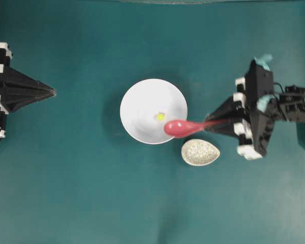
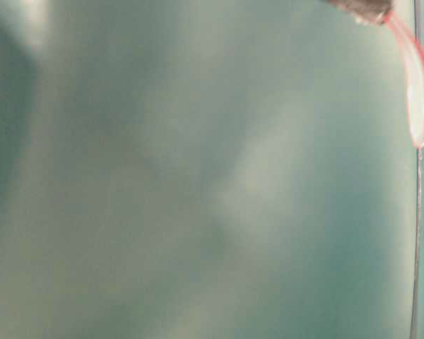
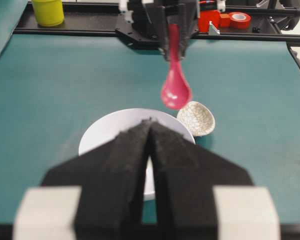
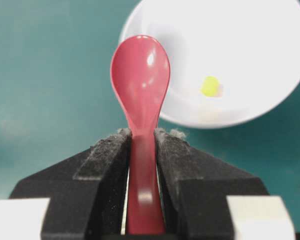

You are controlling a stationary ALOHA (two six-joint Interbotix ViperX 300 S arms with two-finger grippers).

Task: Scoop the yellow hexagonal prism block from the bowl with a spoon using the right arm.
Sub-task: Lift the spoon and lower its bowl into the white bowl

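Observation:
The white bowl [image 1: 140, 104] stands mid-table with the tiny yellow hexagonal prism block [image 1: 160, 116] lying inside it, right of its middle. My right gripper [image 1: 209, 123] is shut on the handle of the pinkish-red spoon [image 1: 180, 127]. The scoop hangs over the bowl's lower right rim, just right of the block. In the right wrist view the spoon [image 4: 140, 75] sticks out from between the black fingers [image 4: 105, 165], with the bowl [image 4: 240, 40] and block [image 4: 210, 86] beyond to the right. My left gripper [image 1: 53, 92] is shut and empty at the far left.
A speckled egg-shaped spoon rest [image 1: 200, 152] lies just below and right of the bowl, under the spoon's handle side. A yellow cup [image 3: 48, 11] and red tape rolls [image 3: 238, 19] sit on the rail behind the right arm. The table-level view is blurred.

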